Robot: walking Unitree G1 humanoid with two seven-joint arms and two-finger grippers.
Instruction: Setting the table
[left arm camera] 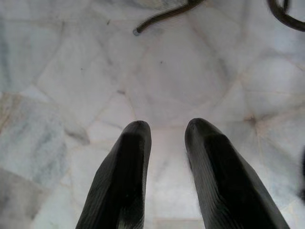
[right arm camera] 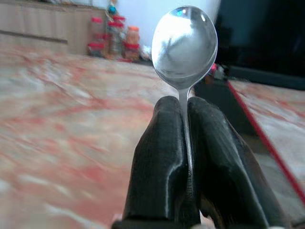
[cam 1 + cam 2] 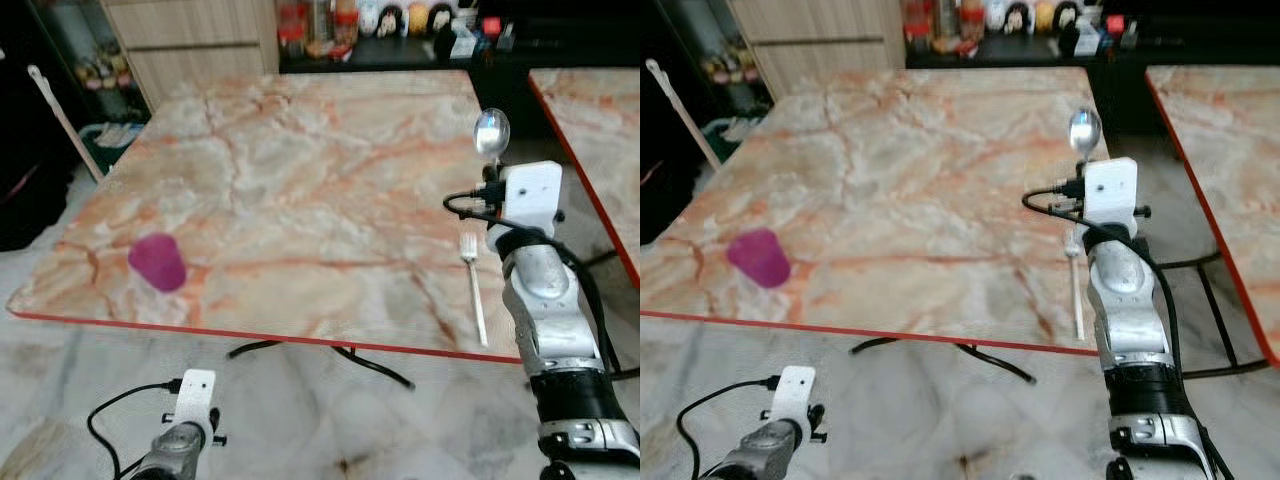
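My right gripper is shut on a silver spoon, whose bowl sticks up above the wrist over the marble table's right side. A silver fork lies on the table near its front right edge, just left of my right arm. A purple cup rests on the table near the front left corner. My left gripper hangs low below the table's front edge, fingers slightly apart and empty, pointing at the tiled floor.
A second marble table with a red edge stands to the right, across a narrow gap. Jars and figurines line a dark counter behind. A wooden cabinet stands at the back left. The black table base shows on the floor.
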